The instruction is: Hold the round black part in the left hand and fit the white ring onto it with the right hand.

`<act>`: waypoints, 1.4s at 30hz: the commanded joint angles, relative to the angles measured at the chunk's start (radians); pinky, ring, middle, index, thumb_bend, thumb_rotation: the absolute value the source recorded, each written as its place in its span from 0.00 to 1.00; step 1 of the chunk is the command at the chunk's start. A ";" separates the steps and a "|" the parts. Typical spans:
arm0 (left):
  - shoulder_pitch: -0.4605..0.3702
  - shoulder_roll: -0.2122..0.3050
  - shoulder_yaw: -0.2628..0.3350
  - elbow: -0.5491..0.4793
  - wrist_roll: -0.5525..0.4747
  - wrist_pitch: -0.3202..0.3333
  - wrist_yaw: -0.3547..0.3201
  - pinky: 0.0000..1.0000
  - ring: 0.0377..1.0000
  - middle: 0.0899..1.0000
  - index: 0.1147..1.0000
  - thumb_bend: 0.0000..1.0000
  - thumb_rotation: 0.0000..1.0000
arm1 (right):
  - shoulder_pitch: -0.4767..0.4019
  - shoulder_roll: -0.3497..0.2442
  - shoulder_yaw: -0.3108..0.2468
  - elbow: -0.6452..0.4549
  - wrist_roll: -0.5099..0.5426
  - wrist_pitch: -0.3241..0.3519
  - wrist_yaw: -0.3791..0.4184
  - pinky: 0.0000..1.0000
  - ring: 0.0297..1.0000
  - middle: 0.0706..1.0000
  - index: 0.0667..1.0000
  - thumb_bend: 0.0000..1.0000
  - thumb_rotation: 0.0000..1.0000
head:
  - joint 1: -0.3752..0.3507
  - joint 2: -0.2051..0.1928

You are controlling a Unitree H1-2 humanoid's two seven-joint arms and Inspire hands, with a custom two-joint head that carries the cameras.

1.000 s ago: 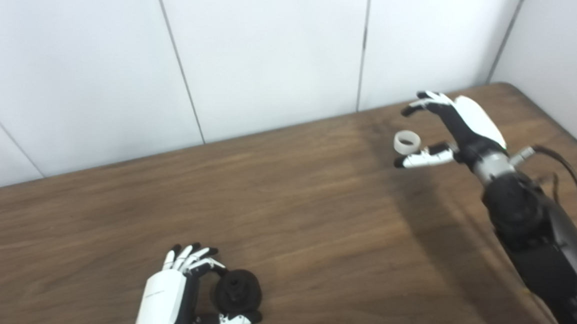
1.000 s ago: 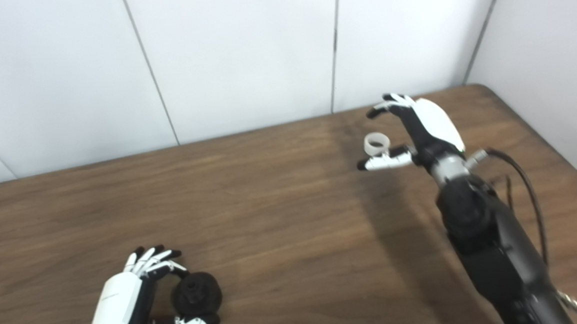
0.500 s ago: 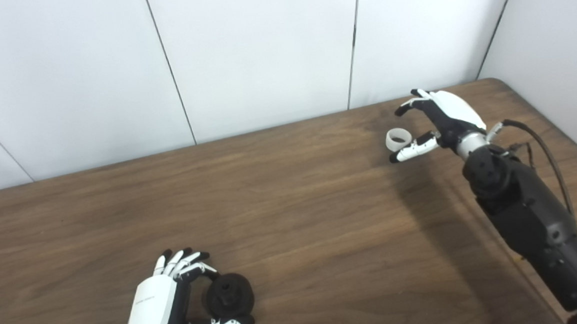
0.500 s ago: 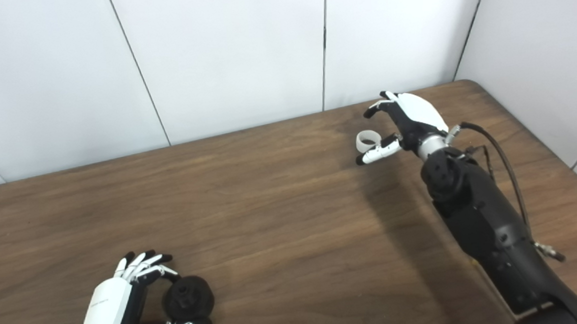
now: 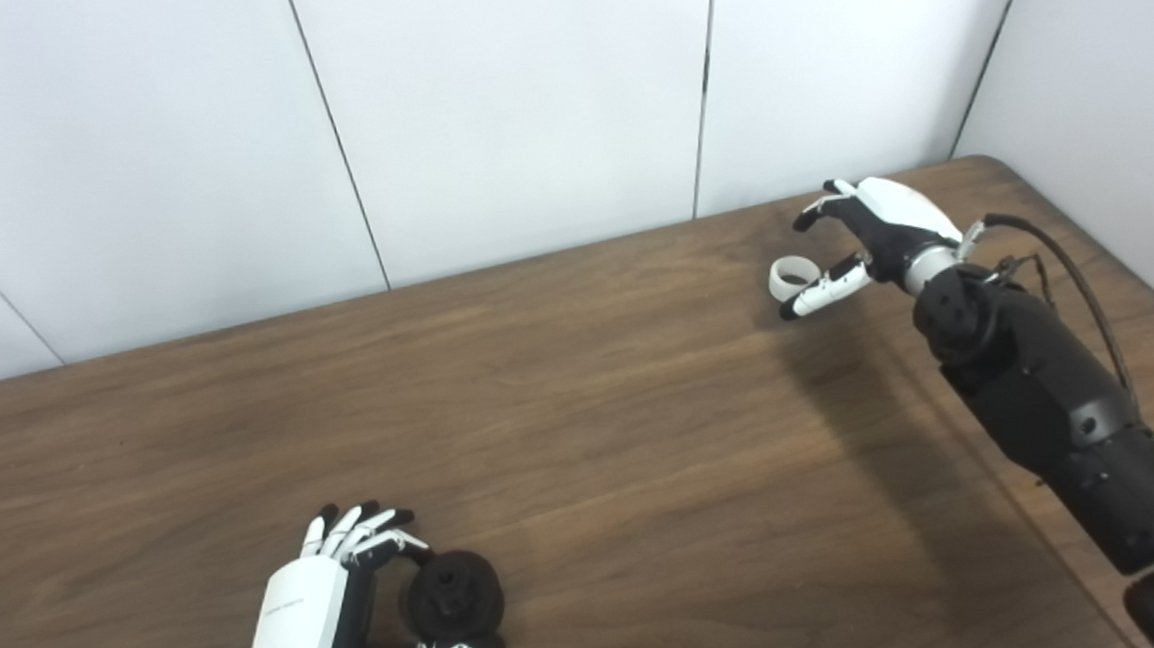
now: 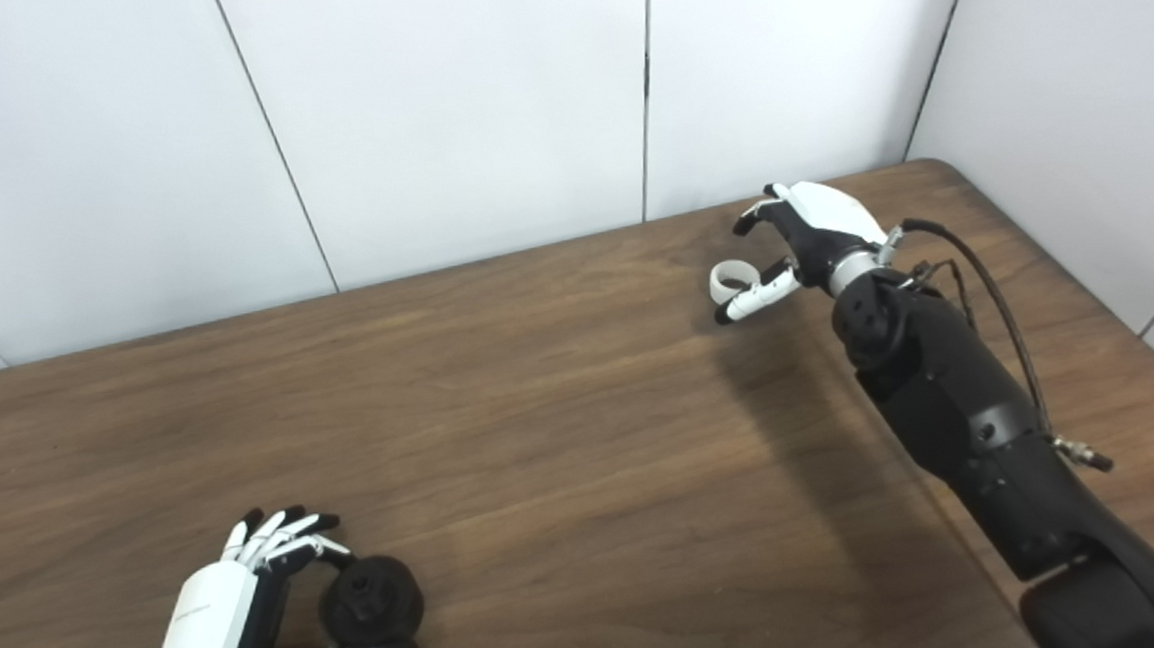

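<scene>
Fingers [image 5: 354, 530] of the left hand [image 5: 300, 626] hold the round black part [image 5: 450, 597] at the near bench [image 5: 584, 444], thumb beneath it. Far right, the right hand [image 5: 877, 230] spreads open around the white ring [image 5: 793, 275], thumb just beside it; contact unclear.

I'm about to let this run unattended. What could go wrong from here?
1. The right hand is open around the white ring, thumb just beside it; closing could nudge the ring away.
2. The left hand holds the round black part between fingers and thumb; it may roll.
</scene>
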 commanded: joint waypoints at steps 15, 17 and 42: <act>0.009 0.013 0.012 -0.031 0.010 0.024 -0.032 1.00 0.91 0.80 0.42 0.52 0.05 | -0.103 -0.022 0.018 0.069 -0.009 0.006 -0.008 1.00 1.00 0.97 0.71 0.82 0.30 | -0.001 0.001; 0.008 0.013 0.013 -0.027 0.006 0.021 -0.030 1.00 0.91 0.80 0.42 0.52 0.05 | -0.104 -0.021 0.023 0.075 -0.008 0.001 -0.013 1.00 1.00 0.96 0.70 0.83 0.31 | -0.002 0.001; 0.002 0.005 0.006 -0.024 0.016 0.025 -0.031 1.00 0.91 0.80 0.42 0.52 0.05 | -0.101 -0.001 0.039 0.087 -0.003 0.012 -0.018 1.00 1.00 0.94 0.62 0.80 0.31 | 0.002 -0.001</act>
